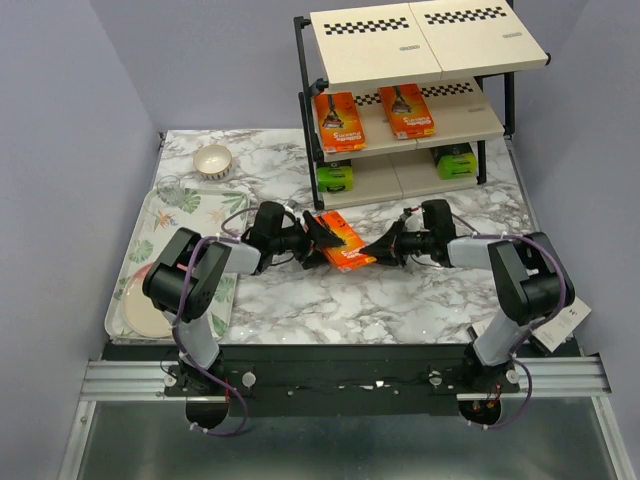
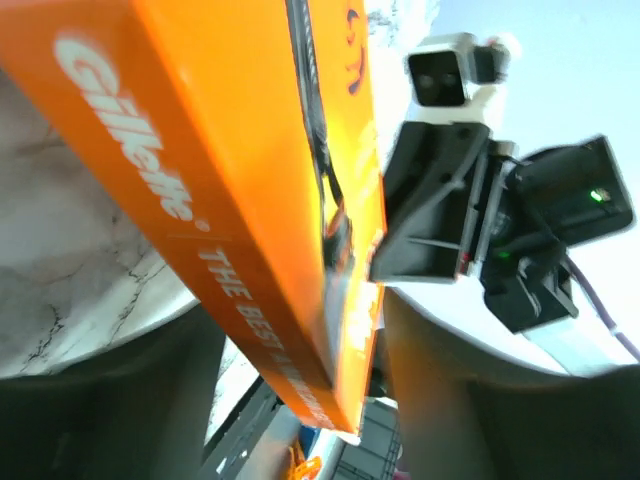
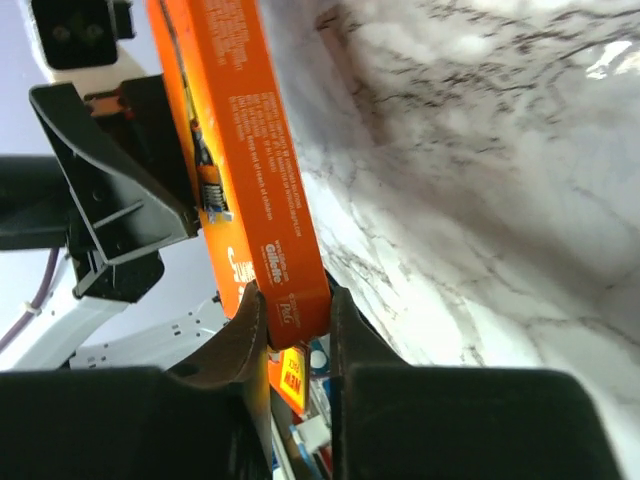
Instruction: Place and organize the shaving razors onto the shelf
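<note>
Jaws of the right gripper (image 3: 292,315) pinch tight on one end of an orange razor pack (image 3: 240,150); the left gripper (image 2: 300,350) straddles it, jaws wide.

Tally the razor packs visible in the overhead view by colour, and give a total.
Orange razor packs: 3
Black and lime-green razor packs: 2
Total: 5

I read "Gillette" and "THE BEST A…" in white along the orange razor pack's (image 2: 150,150) narrow edge. Its smaller print is illegible.
</note>
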You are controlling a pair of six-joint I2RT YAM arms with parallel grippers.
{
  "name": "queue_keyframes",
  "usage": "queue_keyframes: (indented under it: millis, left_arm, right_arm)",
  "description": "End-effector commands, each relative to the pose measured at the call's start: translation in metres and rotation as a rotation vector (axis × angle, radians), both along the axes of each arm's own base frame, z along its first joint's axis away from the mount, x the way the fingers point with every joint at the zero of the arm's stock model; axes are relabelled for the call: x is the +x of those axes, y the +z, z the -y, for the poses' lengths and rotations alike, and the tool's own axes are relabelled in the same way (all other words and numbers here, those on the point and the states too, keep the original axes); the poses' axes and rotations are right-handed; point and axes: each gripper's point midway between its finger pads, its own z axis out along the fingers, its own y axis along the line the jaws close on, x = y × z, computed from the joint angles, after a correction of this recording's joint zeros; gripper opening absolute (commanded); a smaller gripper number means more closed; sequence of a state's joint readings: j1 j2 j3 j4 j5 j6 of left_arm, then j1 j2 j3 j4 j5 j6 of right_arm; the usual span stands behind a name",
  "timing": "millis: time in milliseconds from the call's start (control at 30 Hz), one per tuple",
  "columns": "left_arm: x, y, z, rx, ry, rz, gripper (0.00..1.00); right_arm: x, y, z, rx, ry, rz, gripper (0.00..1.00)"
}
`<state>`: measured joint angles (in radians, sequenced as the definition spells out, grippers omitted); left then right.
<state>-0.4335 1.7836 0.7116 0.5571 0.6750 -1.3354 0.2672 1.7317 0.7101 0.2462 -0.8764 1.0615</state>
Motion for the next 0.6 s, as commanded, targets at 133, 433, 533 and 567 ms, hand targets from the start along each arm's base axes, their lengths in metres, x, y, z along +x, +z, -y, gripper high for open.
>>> queue_keyframes:
  millis: [133, 433, 533, 567]
  left_arm:
    - [0.005, 0.036, -0.026, 0.041, -0.080, 0.153, 0.91]
    - [-0.009, 0.032, -0.061, 0.132, -0.103, 0.213, 0.94]
    - [-0.009, 0.031, -0.063, 0.146, -0.104, 0.226, 0.94]
    - [-0.007, 0.032, -0.063, 0.152, -0.109, 0.243, 0.94]
  right_arm:
    - [0.003, 0.056, 0.035, 0.036, -0.002, 0.182, 0.10]
    - [-0.008, 0.095, 0.108, 0.020, -0.044, 0.276, 0.08]
    - [-0.005, 0.103, 0.136, -0.022, -0.119, 0.308, 0.08]
    - [0.002, 0.112, 0.150, -0.045, -0.150, 0.358, 0.08]
